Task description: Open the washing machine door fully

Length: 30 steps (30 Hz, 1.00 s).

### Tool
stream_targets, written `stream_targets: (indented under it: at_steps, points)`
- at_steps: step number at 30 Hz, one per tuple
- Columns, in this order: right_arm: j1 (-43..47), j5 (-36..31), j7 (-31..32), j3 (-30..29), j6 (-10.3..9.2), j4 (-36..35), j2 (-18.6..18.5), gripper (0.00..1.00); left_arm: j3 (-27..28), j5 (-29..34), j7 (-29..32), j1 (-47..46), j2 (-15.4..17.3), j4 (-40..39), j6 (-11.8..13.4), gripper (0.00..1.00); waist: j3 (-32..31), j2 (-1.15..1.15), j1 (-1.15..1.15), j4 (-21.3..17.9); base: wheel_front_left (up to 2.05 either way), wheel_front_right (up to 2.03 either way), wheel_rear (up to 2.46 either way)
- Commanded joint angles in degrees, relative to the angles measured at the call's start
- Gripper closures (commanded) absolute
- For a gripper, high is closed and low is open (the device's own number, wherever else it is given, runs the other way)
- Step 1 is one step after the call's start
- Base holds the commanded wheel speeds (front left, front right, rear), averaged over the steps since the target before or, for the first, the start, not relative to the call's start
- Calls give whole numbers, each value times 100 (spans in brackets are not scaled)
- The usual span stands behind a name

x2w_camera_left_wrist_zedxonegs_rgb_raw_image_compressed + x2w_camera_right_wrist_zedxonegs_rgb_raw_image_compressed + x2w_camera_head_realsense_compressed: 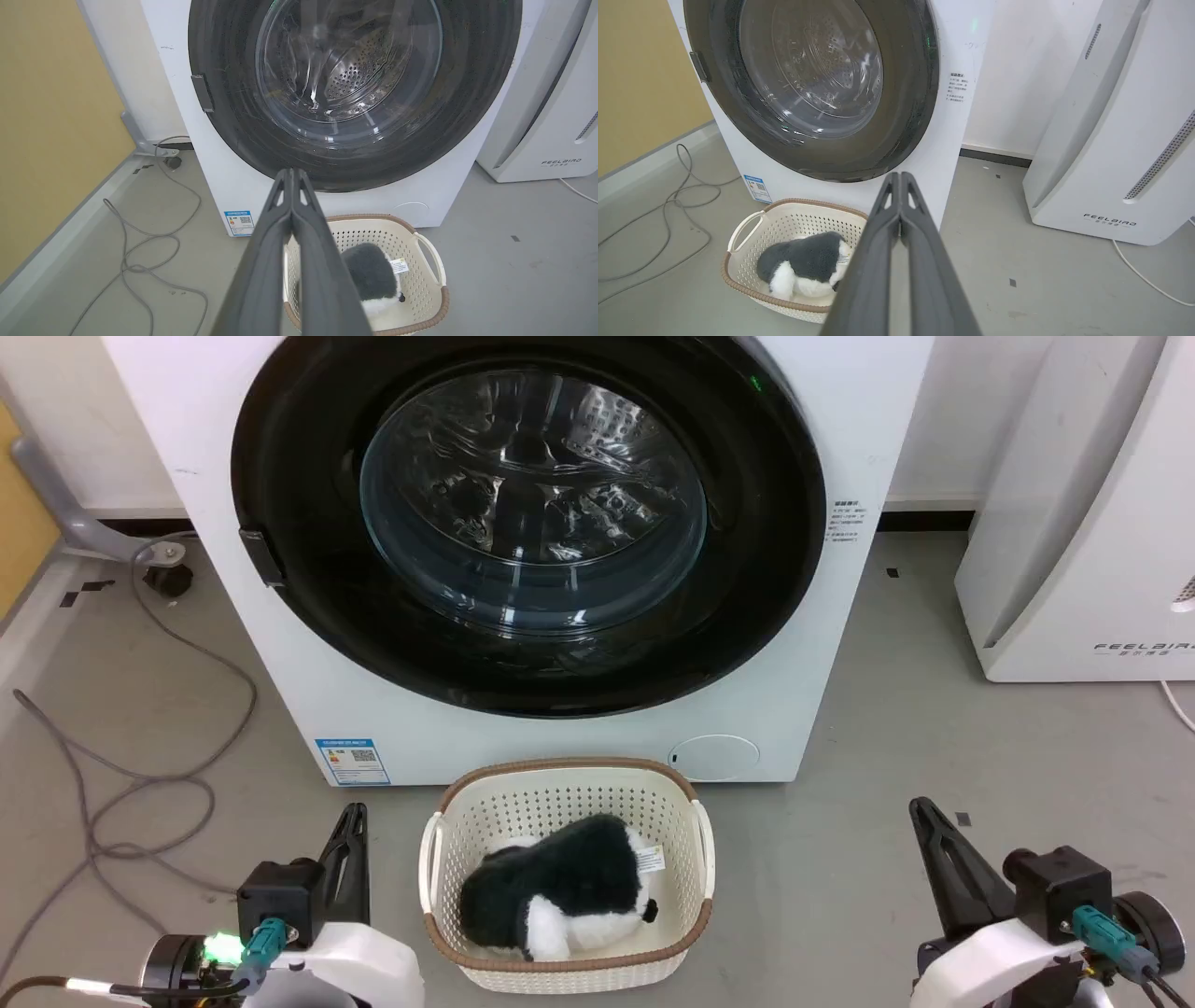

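Note:
The washing machine (pixel 308 644) (pixel 233 186) (pixel 943 154) stands straight ahead, white, with a blue label (pixel 352 762) low on its front. Its door (pixel 299 504) (pixel 224 70) (pixel 915 93), a glossy black disc with a bulging glass window (pixel 532 495), lies shut flat against the front, a small handle (pixel 261 556) at its left edge. My left gripper (pixel 356 810) (pixel 290 171) is shut and empty, low at the left, well short of the door. My right gripper (pixel 920 805) (pixel 900 175) is shut and empty too, low at the right.
A cream basket (pixel 448 803) (pixel 430 252) (pixel 738 233) holding a black-and-white plush toy (pixel 560 887) sits on the floor right before the machine, between my grippers. Grey cables (pixel 140 784) loop on the floor at the left. A white FEELBIRD appliance (pixel 1074 541) stands to the right.

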Motion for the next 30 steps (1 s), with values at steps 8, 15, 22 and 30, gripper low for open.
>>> stream_targets:
  at_steps: [8,15,22,30]
  points:
    - [-72,-44,4,2,2,13,0,100,-5,16,2,-85,-2,-27,-25,100,0,0,0,0,0,0,0]
    - [-72,-44,4,2,2,13,0,100,-5,16,2,-85,-2,-27,-25,100,0,0,0,0,0,0,0]
    - [1,2,0,0,0,0,0,0,0,-1,0,2,0,1,1,0,0,0,0,0,0,0,0]
    - [-12,256,-92,-62,0,-46,0,0,-48,-18,-92,-27,0,21,103,0,11,0,0,-1,0,0,0]
